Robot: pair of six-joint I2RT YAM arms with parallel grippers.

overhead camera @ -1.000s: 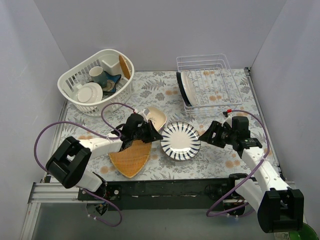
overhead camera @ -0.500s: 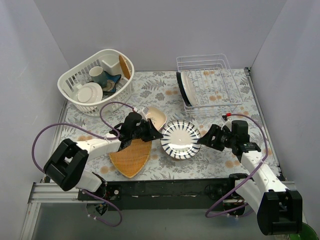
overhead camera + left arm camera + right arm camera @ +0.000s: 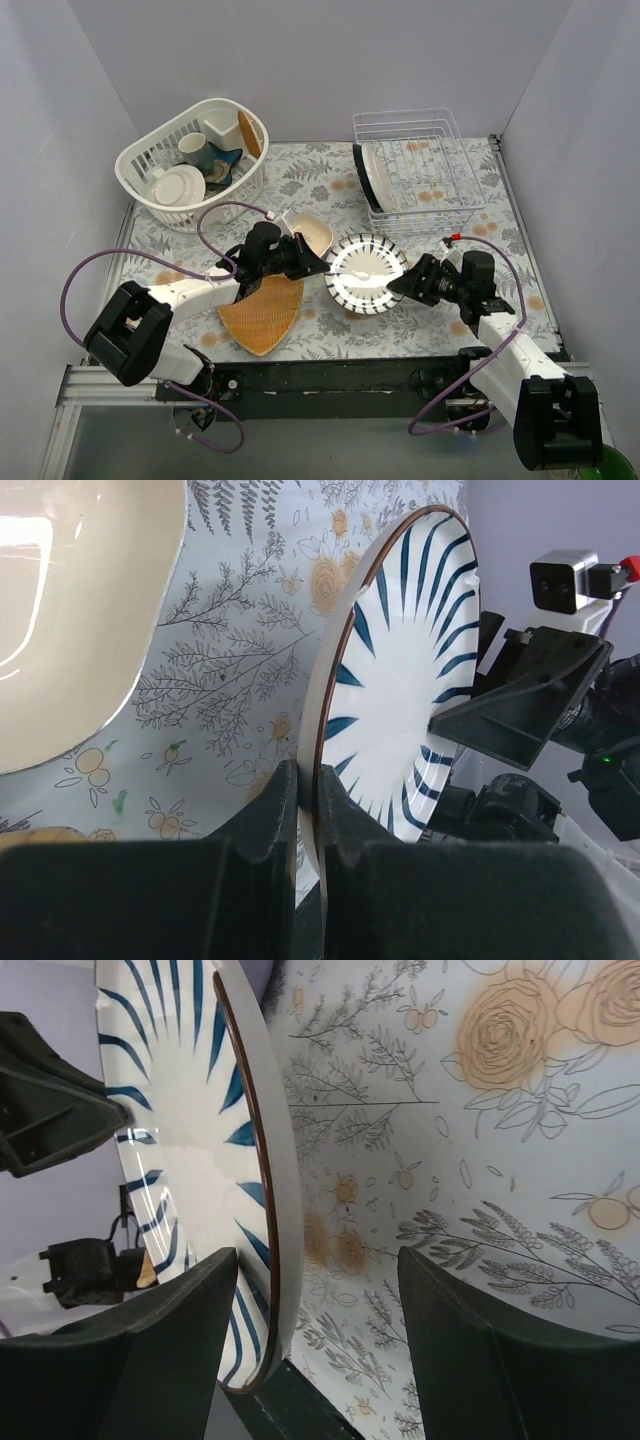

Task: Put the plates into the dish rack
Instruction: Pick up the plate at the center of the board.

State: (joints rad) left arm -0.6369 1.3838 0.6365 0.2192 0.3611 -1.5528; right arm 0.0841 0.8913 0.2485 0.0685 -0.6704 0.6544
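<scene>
A white plate with dark blue stripes [image 3: 367, 272] hangs tilted above the flowered cloth, and my left gripper [image 3: 322, 268] is shut on its left rim. The left wrist view shows both fingers of that gripper [image 3: 308, 780] pinching the plate's [image 3: 400, 670] edge. My right gripper [image 3: 400, 283] is open at the opposite rim. In the right wrist view the plate's [image 3: 170, 1110] edge stands between the spread fingers of this gripper [image 3: 315, 1260], closer to the left one. The white wire dish rack [image 3: 410, 115] stands at the back right with a dark plate and a white plate [image 3: 368, 175] upright at its left end.
A cream rounded-square dish [image 3: 315, 235] lies just behind my left wrist. An orange woven triangular tray [image 3: 262, 310] lies under the left arm. A white slotted basket [image 3: 160, 150] with cups and a small plate sits at the back left.
The left gripper has raised and tilted the striped plate, carrying it slightly right and back. The right gripper has moved left until its open fingers straddle the plate's rim.
</scene>
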